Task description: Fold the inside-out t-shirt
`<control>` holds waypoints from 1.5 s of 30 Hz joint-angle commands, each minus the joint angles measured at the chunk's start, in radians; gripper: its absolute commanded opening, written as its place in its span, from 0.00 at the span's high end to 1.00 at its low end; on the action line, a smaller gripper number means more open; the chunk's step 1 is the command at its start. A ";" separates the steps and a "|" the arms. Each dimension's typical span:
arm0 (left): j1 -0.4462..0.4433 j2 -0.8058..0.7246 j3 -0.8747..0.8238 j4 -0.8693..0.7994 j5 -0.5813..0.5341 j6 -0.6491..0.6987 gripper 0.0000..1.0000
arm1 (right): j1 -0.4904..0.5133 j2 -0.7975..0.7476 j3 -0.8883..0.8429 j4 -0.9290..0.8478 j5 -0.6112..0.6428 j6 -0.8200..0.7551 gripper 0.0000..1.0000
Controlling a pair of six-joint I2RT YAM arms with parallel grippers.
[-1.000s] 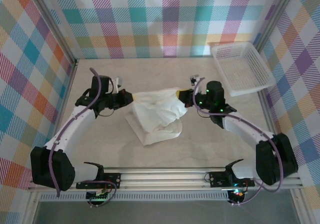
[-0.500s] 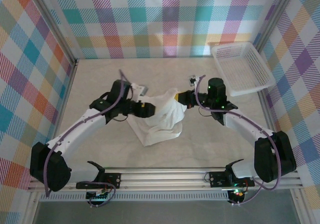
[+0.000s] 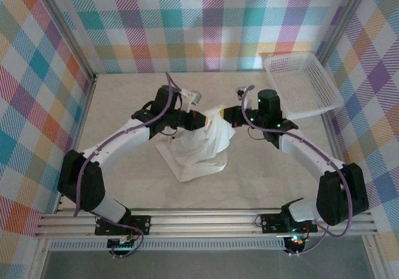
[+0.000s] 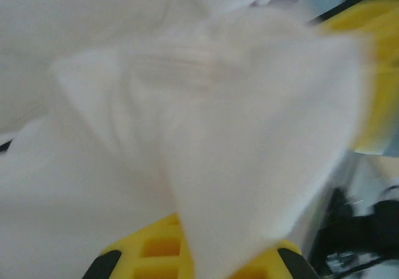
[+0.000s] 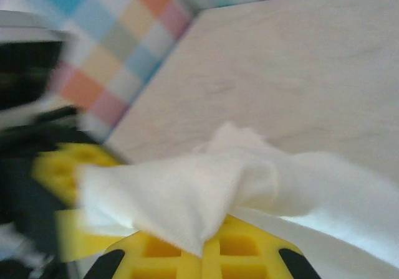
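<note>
The white inside-out t-shirt (image 3: 201, 147) hangs bunched in the middle of the table, its lower part resting on the tabletop. My left gripper (image 3: 204, 119) is shut on the shirt's upper left part, and my right gripper (image 3: 225, 116) is shut on its upper right part, close beside the left one. In the left wrist view the white fabric (image 4: 187, 123) drapes over my yellow fingers (image 4: 156, 254). In the right wrist view a fold of the shirt (image 5: 187, 198) is pinched at my yellow fingers (image 5: 243, 254). The tag is hidden.
A white lattice basket (image 3: 300, 83) stands at the back right corner. The beige tabletop (image 3: 124, 95) is bounded by checked walls on three sides and an aluminium rail (image 3: 206, 223) at the near edge.
My left gripper has swung right and inward, from the shirt's left side to just beside the right gripper. The shirt has been gathered narrower and lifted at its top.
</note>
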 commanded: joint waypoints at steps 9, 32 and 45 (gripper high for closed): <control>0.022 -0.159 -0.047 0.061 0.089 -0.186 1.00 | -0.043 0.005 0.009 0.023 0.116 0.156 0.60; 0.037 -0.128 -0.031 0.061 0.061 -0.205 1.00 | 0.250 -0.130 -0.078 -0.112 0.239 0.224 0.84; 0.203 -0.094 -0.075 -0.017 0.065 -0.056 0.97 | 0.145 -0.207 -0.043 0.390 -0.446 0.486 1.00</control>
